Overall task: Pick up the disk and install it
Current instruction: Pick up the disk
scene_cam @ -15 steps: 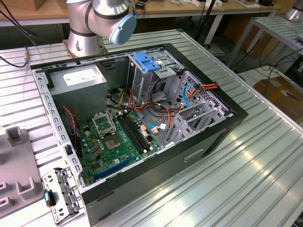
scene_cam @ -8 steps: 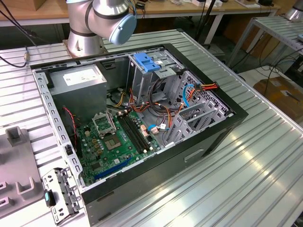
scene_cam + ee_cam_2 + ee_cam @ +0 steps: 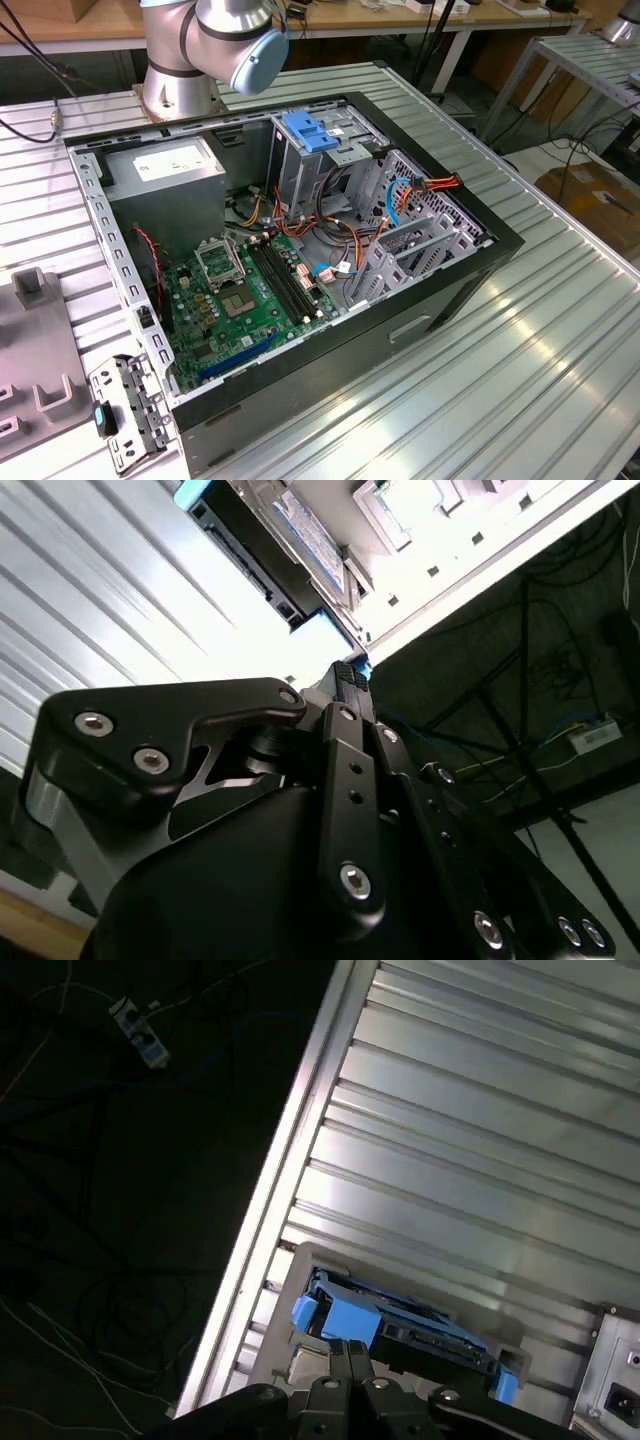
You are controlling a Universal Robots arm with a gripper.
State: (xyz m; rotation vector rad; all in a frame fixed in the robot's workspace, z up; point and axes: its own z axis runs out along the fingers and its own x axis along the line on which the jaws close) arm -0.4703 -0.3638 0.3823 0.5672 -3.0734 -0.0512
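Observation:
The disk [image 3: 432, 1337] is a flat dark drive with bright blue rails. It lies in a grey holder [image 3: 297, 1272] on the ribbed metal table, close to the table's edge. In the second wrist view the disk [image 3: 262, 572] shows edge-on with its label side lit. My gripper [image 3: 349, 1352] is above the disk's blue end rail with its fingers together. Whether the fingertips [image 3: 350, 675] pinch a part of the rail I cannot tell. The open computer case [image 3: 420, 300] sits in the middle of the table in the exterior view.
Inside the case are a motherboard [image 3: 245, 290], a power supply [image 3: 165, 170], loose cables and a drive cage topped by a blue latch piece [image 3: 307, 131]. The arm's base [image 3: 180, 70] stands behind the case. A metal bracket [image 3: 125, 415] and a grey fixture [image 3: 35, 380] lie at the exterior view's left.

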